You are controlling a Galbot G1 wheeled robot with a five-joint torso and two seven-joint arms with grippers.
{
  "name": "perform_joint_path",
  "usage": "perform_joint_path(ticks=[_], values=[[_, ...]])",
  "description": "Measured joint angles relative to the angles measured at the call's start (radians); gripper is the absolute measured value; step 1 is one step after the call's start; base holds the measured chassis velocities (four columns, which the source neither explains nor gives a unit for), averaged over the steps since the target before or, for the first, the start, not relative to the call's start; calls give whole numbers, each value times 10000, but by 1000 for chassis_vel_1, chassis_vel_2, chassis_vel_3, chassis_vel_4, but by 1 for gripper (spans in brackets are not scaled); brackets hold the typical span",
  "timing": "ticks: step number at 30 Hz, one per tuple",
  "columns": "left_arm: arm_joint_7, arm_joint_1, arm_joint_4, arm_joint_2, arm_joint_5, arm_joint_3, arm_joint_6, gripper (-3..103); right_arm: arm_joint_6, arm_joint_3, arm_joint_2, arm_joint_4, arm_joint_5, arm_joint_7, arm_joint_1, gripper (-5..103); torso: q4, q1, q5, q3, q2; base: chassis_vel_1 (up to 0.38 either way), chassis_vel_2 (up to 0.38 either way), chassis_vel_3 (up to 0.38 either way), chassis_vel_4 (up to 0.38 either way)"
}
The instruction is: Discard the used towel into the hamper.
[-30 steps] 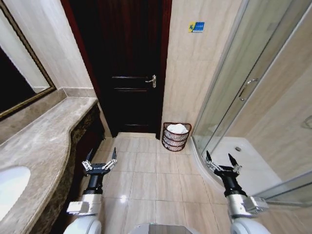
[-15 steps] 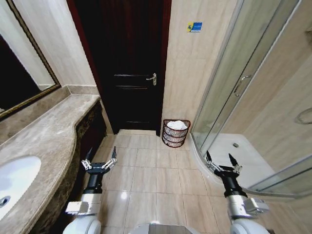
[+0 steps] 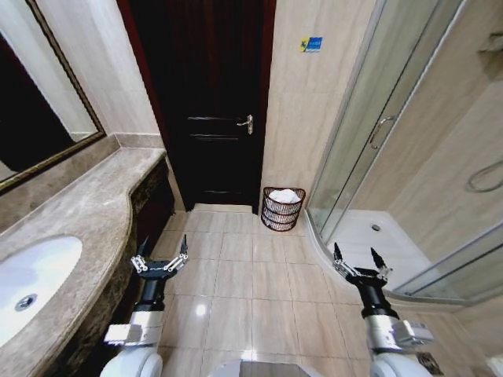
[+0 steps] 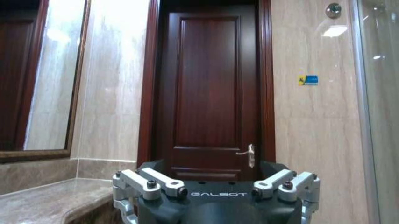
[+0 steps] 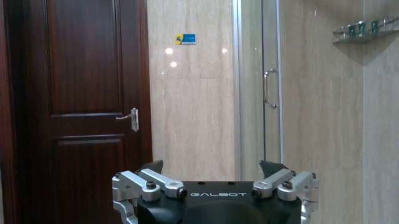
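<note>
Towel already sitting in the hamper

Hamper on the floor by the door, white towel inside (both well ahead). Left end effector and right end effector hang low, fingers apart, holding nothing.

Both arms held low and forward, side by side and well apart, wrists straight. Left gripper pointing ahead, fingers spread wide, nothing between them. Right gripper likewise pointing ahead, fingers spread, holding nothing.
</note>
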Motion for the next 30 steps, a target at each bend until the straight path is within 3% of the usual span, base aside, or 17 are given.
perform_joint_path(ticks=[30], values=[[-135,10,-122,-31,97,64,284,100,222,157,53,-182,-196,114,-67,100,0,3,0,1,-1,0,0,0,0]])
